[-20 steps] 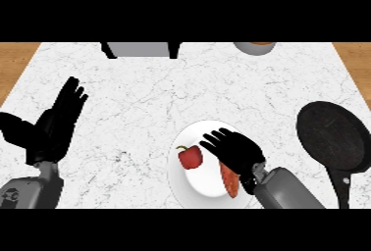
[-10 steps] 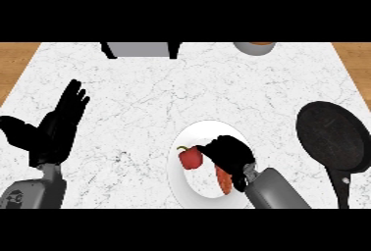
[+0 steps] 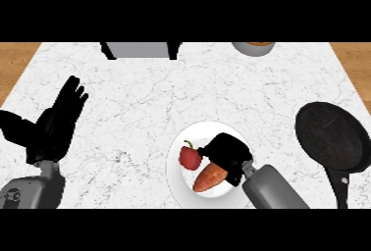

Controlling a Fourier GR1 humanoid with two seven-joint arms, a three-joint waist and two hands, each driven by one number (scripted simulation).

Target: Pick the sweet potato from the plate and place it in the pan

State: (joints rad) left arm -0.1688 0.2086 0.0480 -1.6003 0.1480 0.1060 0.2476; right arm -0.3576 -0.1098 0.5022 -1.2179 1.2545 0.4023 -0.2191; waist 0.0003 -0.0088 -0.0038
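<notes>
Item: sweet potato (image 3: 208, 178), orange, tapered, lying on the white plate (image 3: 190, 193) toward its near right part, just beside a red pepper (image 3: 190, 157) that occupies the plate's left centre. Handling, as judged: a dense, stiff root of moderate weight, not fragile, with a dry skin unlikely to slip; the tapered ends are poor purchase, so hold is best taken across the thick middle, fingers on one flank and thumb on the other. Right hand (image 3: 230, 157): positioned over the plate, fingers curled downward, touching or just above the sweet potato's upper right end; whether anything is enclosed is hidden by the hand itself, and the root appears to rest on the plate, so no grasp is recorded. Left hand (image 3: 54, 125): shown at the view's left, fingers straight and raised, at rest. Destination: black pan (image 3: 330, 135), at the counter's right, well apart from the plate, handle toward the near edge. Risk noted: the pepper may be nudged on closing.
</notes>
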